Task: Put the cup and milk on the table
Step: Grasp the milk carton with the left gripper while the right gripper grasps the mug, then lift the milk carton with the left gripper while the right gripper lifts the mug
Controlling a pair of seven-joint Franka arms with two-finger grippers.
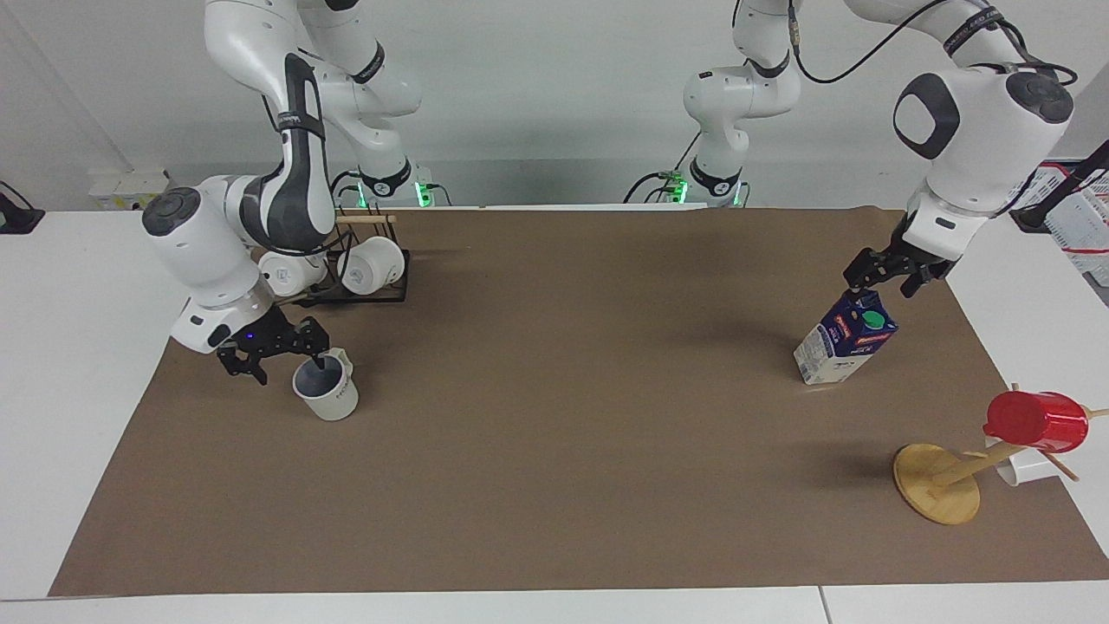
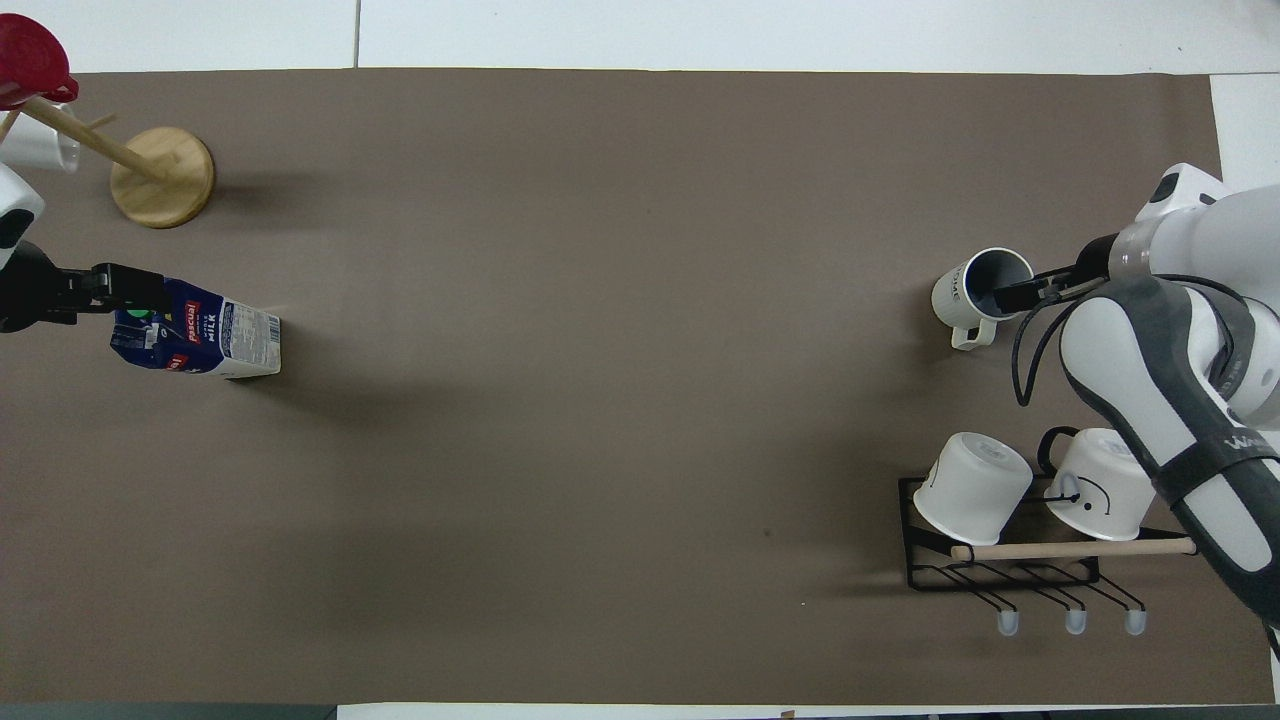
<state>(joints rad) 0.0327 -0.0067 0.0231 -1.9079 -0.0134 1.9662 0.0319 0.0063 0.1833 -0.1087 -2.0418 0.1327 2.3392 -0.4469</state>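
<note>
The cup (image 1: 333,397) stands upright on the brown sheet of the table (image 1: 563,390), toward the right arm's end; in the overhead view the cup (image 2: 962,297) shows its grey-blue inside. My right gripper (image 1: 286,362) is open at the cup's rim, with one finger reaching into the cup's mouth; it also shows in the overhead view (image 2: 1025,293). The milk (image 1: 833,348) stands on the sheet toward the left arm's end, and shows in the overhead view (image 2: 215,340). My left gripper (image 1: 879,282) is open just over the carton's top, and covers the green cap in the overhead view (image 2: 110,290).
A black wire rack (image 1: 381,295) holding two rounder white mugs (image 1: 371,264) stands nearer to the robots than the cup. A wooden mug tree (image 1: 937,490) with a bright red cup (image 1: 1035,422) stands farther from the robots than the milk, at the sheet's edge.
</note>
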